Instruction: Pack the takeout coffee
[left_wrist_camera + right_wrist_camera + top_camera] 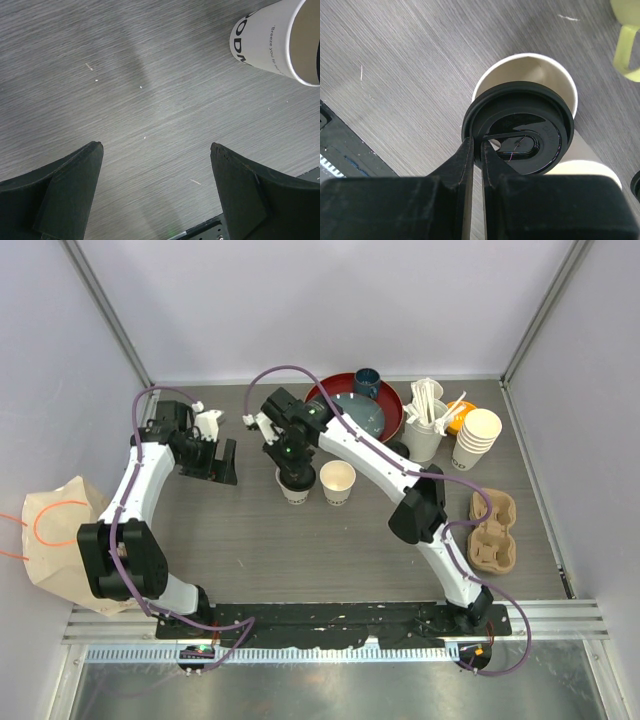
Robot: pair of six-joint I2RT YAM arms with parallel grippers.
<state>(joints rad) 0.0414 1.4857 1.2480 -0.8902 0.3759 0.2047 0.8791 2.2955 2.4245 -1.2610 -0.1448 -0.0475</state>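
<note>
The right gripper (476,150) is clenched on the edge of a round black plastic lid (525,120). The lid sits on top of a small cream-white paper cup (540,62). It is a bit off to one side, so part of the cup's open mouth shows behind it. I cannot tell if the lid is pushed on tight. This cup stands upright near the middle of the grey wooden bench (250,550). Just beside it, on its right, stands a second cream-white paper cup (338,483), open at the top.

The left gripper (222,468) is released. Its two black fingers (65,185) are wide apart and hold nothing. It hangs over the bench, a little to the left of the two cups.

A brown cardboard cup tray (493,532) lies on the right side of the bench, well apart from the two cups. Behind it is a stack of white paper cups (477,438). At the back is a round red dish (396,412), with a dark blue cup (367,383) at its far edge. A pale brown paper bag (60,530) sits at the left side.
</note>
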